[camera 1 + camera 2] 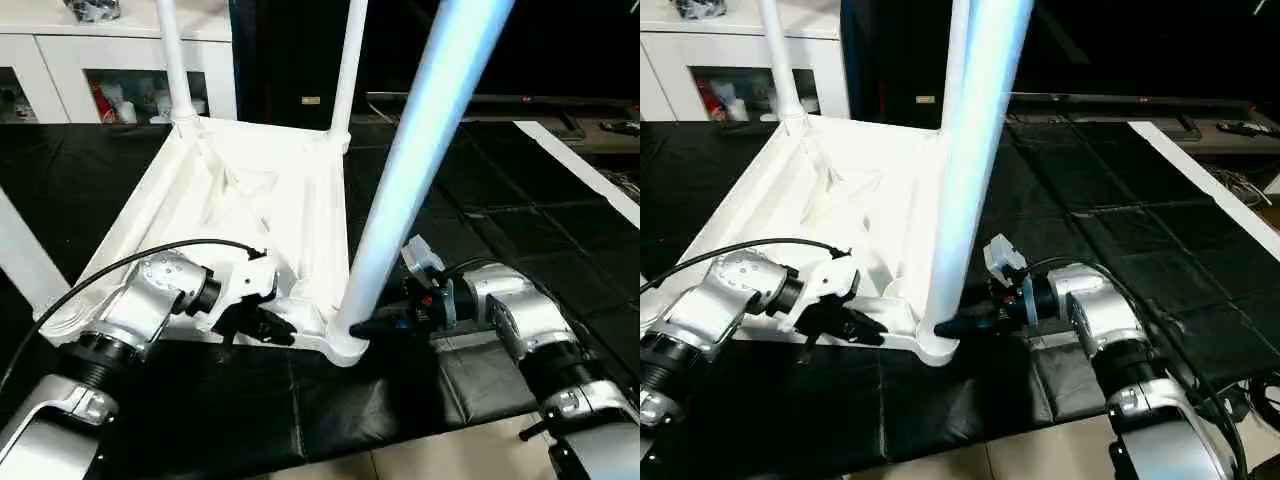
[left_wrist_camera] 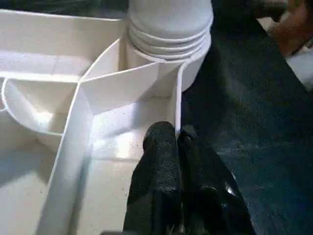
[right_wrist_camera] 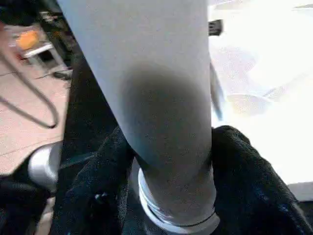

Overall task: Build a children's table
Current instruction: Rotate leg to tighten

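Note:
The children's table lies upside down on a black mat, its white ribbed top (image 1: 250, 200) facing up. The near leg (image 1: 420, 150) stands upright in the front right corner socket (image 1: 345, 345). Three other legs (image 1: 172, 60) (image 1: 348, 70) (image 1: 20, 250) stand in the other corners. My left gripper (image 1: 280, 328) is shut on the thin front rim (image 2: 177, 98) of the top, just beside that socket. My right gripper (image 1: 945, 328) reaches in from the right at the near leg's base. Its black fingers (image 3: 244, 166) hug the leg (image 3: 161, 98) on both sides, just above the threaded collar.
A white cabinet with glass doors (image 1: 60, 60) stands at the back left. The black mat (image 1: 500, 200) stretches far to the right, and a white strip (image 1: 580, 170) runs along its far right side. Pale floor (image 1: 420, 465) shows at the mat's near edge.

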